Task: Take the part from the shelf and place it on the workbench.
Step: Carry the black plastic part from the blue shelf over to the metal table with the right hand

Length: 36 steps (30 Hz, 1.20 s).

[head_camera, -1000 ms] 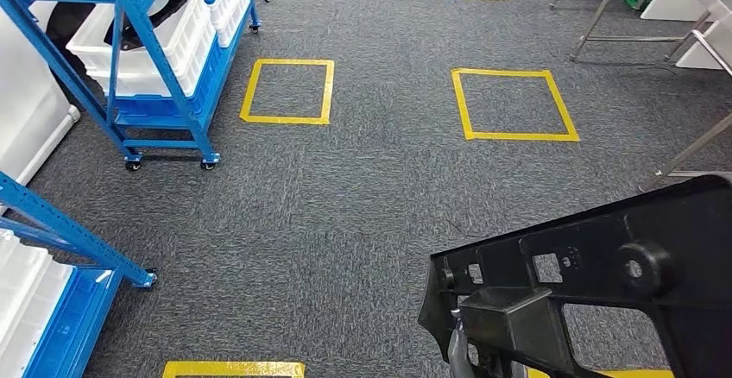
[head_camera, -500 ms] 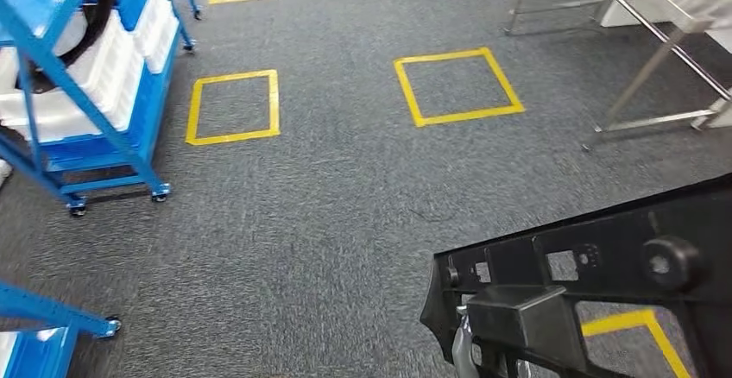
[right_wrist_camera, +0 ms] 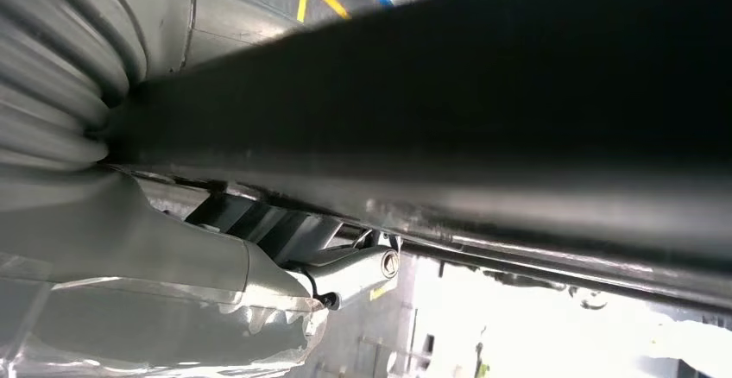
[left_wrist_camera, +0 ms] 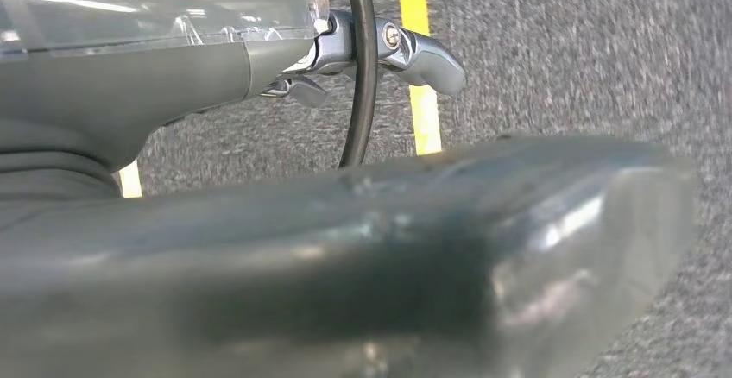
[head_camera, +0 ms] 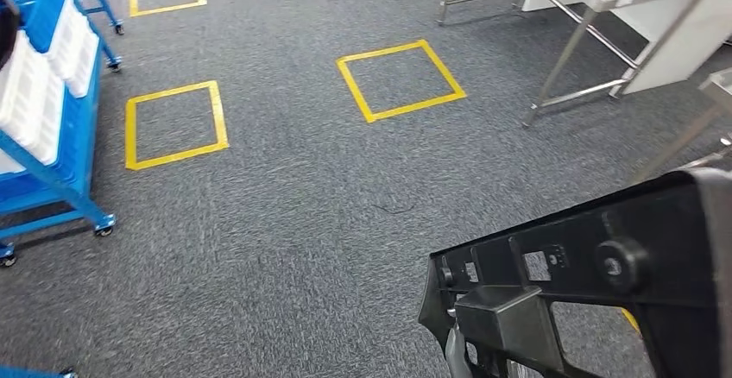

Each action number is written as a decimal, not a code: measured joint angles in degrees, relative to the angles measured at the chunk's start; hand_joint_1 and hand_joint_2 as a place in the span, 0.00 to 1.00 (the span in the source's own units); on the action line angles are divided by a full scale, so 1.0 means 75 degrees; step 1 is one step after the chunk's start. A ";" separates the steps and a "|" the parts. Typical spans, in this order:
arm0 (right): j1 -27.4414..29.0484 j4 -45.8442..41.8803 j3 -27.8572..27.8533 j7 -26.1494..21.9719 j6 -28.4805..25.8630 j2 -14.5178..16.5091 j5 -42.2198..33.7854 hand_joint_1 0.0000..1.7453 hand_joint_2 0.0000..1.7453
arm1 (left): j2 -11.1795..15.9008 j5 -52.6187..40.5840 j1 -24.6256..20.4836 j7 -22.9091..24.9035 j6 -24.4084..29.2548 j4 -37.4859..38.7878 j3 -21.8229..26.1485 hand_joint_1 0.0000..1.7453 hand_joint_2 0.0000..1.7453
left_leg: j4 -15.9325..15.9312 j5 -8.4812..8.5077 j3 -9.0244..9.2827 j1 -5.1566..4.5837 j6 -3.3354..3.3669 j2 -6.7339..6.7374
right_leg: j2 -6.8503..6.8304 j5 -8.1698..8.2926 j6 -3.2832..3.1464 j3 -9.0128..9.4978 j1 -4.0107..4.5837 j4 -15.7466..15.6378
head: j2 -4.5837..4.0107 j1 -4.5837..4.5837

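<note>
Grey carpet floor (head_camera: 285, 223) marked with yellow taped squares (head_camera: 400, 80); a blue wheeled shelf (head_camera: 47, 149) with white bins sits at the far left, and steel-legged surfaces (head_camera: 604, 15) stand toward the upper right. We note the part (head_camera: 596, 283), a large black moulded bracket with square cut-outs and a round boss, carried low in front of the body at lower right of the head view, clear of the floor and well apart from both shelf and surface. In the right wrist view the part (right_wrist_camera: 483, 76) runs as a dark bar straight across the right hand (right_wrist_camera: 173, 248), lying against the ribbed cover with a finger tucked just under it; we judge that hand to be gripping the part, though the contact itself is mostly hidden. In the left wrist view the left hand (left_wrist_camera: 285, 59) appears beside a broad blurred grey shape and a black cable loop; its fingers look curled, but whether they close on anything we cannot tell. Progress, as we read it: the pick from the shelf is done, since the part is off the shelf and in hand. Still to do: cover the carpet between here and the steel-legged surface, line up at its near edge, lower the part onto the top and let go. The part is long, so its far end may catch the legs on approach.
</note>
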 joint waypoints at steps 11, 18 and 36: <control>0.0028 -0.0041 0.0004 0.0036 -0.0004 0.0001 0.0018 1.00 1.00 | -0.0014 -0.0068 -0.0049 0.0024 -0.0021 0.0000 -0.0002 0.00 0.00 | 0.0040 -0.0294 0.0256 -0.0035 -0.0290 0.0672 | -0.0425 0.0855 -0.0261 0.0879 0.0086 -0.1730 | 0.0000 -0.0001; 0.0023 -0.0055 0.0017 0.0061 -0.0005 0.0004 0.0018 1.00 1.00 | -0.0003 -0.0068 0.0014 0.0027 -0.0034 0.0000 -0.0001 0.00 0.00 | 0.2048 -0.0965 -0.0810 -0.0008 -0.0349 -0.0031 | 0.0232 0.0865 -0.0390 0.0957 0.0041 -0.1768 | 0.0000 -0.0004; 0.0073 -0.0090 0.0015 0.0093 -0.0036 0.0001 0.0000 1.00 1.00 | -0.0003 -0.0037 0.0004 0.0013 -0.0095 0.0000 0.0012 0.00 0.00 | -0.0017 -0.0081 0.0081 -0.0016 -0.0061 0.0497 | -0.0507 0.0735 0.0036 0.0597 -0.0011 -0.1124 | 0.0000 0.0002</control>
